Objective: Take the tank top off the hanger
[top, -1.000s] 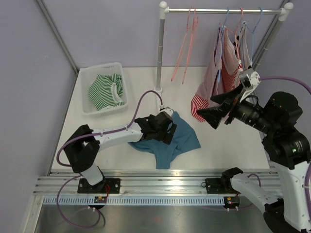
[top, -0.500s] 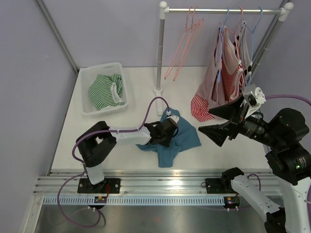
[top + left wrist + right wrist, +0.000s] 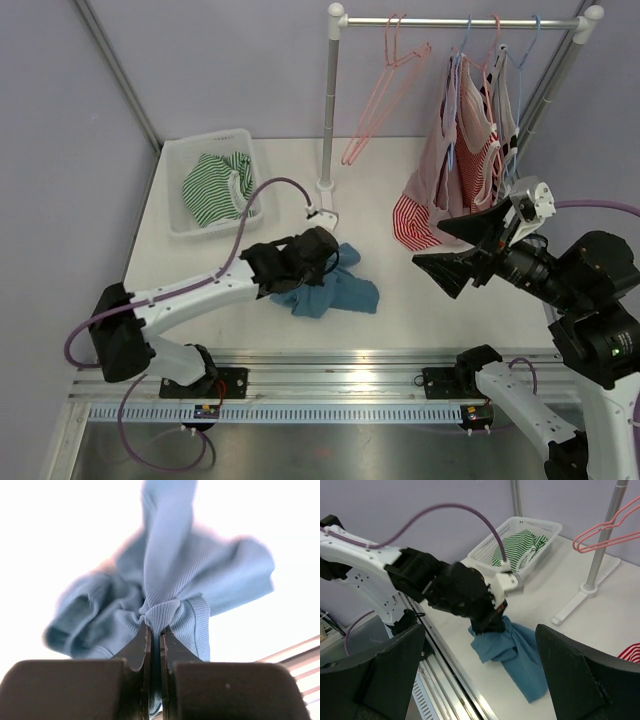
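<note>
I count two arms, left arm and right arm; one blue tank top; one white basket with one green-striped garment; one rack; apparently two empty pink hangers; hung garments overlap, number unclear

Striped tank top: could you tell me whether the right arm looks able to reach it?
Probably yes: the open right gripper hangs beside the tank top, nothing between, though it points away and must turn.
</note>
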Robot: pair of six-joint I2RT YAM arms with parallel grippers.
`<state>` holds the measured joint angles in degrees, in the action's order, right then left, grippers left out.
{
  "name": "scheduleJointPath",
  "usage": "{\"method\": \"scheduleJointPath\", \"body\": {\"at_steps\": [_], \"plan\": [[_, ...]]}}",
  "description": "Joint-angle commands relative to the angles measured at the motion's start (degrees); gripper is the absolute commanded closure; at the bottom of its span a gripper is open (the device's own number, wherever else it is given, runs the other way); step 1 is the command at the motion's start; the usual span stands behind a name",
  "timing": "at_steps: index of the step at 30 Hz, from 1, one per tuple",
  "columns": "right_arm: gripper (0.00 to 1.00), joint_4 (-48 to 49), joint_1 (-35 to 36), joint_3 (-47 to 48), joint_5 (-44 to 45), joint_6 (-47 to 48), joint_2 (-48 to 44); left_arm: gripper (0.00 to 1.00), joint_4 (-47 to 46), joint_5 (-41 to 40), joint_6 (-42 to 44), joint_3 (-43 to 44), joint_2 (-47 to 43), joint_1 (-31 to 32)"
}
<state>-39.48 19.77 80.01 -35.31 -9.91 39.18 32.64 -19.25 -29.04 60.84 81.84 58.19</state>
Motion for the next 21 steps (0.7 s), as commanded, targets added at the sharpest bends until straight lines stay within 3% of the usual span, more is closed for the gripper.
{"method": "scheduleJointPath", "body": {"at_steps": [1,5,11,15,21], "plan": [[0.00,3.97,0.18,-1.26,2.88,-1.16,-0.50,1.00,9.17,-13.61,-2.86,8.49,-6.42,-0.19],[0.00,5.38,0.18,-2.13,2.97,-2.30,-1.03,1.00,17.71,-20.73,-3.92,18.49,-9.77,-2.02],[0.01,5.38,0.18,-1.87,4.28,-2.66,-1.65,1.00,22.38,-21.63,0.55,29.50,-10.04,-9.93],[0.01,4.86,0.18,-1.78,5.51,-3.01,-2.00,1.00,22.55,-17.24,4.07,36.62,-7.85,-22.14],[0.01,3.54,0.18,-2.22,8.32,-3.10,-2.27,1.00,23.60,-7.58,8.55,53.13,2.69,-38.14]]}}
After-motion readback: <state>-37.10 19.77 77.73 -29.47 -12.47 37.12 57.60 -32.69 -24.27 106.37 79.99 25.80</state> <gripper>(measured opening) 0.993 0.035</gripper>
